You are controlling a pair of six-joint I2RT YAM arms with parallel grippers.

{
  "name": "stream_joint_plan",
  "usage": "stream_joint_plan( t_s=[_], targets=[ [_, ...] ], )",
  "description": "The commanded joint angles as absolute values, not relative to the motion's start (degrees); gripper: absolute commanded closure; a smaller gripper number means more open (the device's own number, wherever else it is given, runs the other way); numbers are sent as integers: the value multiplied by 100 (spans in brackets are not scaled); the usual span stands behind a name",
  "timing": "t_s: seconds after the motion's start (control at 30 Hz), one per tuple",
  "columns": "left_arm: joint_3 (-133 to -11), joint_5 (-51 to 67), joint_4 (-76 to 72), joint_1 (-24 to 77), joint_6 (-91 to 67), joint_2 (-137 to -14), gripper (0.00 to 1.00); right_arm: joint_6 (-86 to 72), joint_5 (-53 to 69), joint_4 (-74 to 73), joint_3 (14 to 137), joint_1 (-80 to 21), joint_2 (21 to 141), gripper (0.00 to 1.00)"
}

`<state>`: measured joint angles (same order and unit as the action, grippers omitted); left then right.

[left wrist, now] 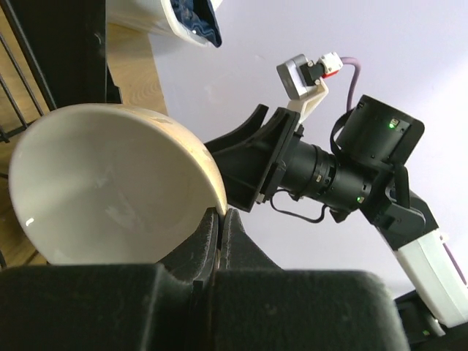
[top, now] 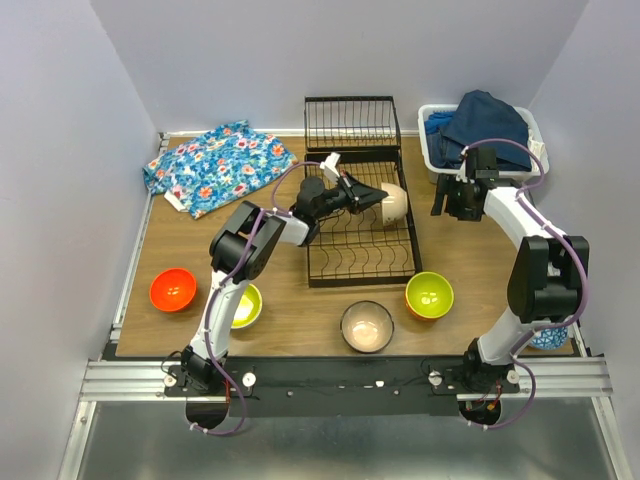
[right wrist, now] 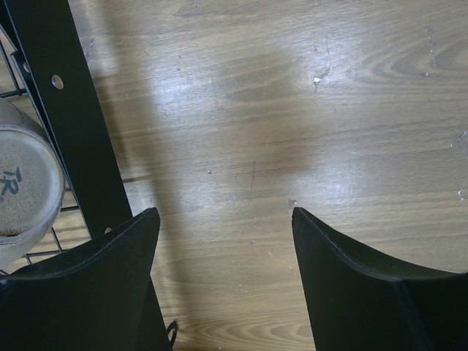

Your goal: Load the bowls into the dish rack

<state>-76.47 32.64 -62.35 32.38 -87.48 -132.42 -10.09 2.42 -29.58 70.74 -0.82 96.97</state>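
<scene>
1. Beige bowl (left wrist: 110, 183) is clamped by its rim in the left gripper (left wrist: 219, 227), on its side above the dish rack (top: 360, 262).
2. Right gripper (right wrist: 225, 219) has fingers apart above the wooden table (right wrist: 307, 110), rack just beside it.

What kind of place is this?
Likely a robot practice booth, not a kitchen: two arms bolted to a metal rail, a wooden table walled in by plain panels, and a dish rack with bowls around.

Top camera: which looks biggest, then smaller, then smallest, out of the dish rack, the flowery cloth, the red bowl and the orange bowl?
1. dish rack
2. flowery cloth
3. red bowl and orange bowl: they look about alike, so I can't rank them.
</scene>
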Motion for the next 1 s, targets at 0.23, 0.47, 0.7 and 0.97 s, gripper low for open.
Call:
stream_joint_plan(
  t_s=[0.23, 0.47, 0.7, 0.97],
  targets=[
    [-7313, 3349, -6038, 3261, -8570, -13729, 100, -1046, 264, -2874, 7339, -176, 9835, 19],
    [-7339, 3393, -5889, 3120, -8324, -13746, 100, -1028, 237, -2856, 7286, -290, 9817, 19],
    [-7225, 3463, -5652, 2980, -8051, -13597, 100, -1028, 220, -2830, 7339, -308, 9835, 19],
    [-7093, 3472, -5072, 2918, -7331, -13184, 93, -1081, 299, -2769, 7356, -316, 9853, 19]
  ],
)
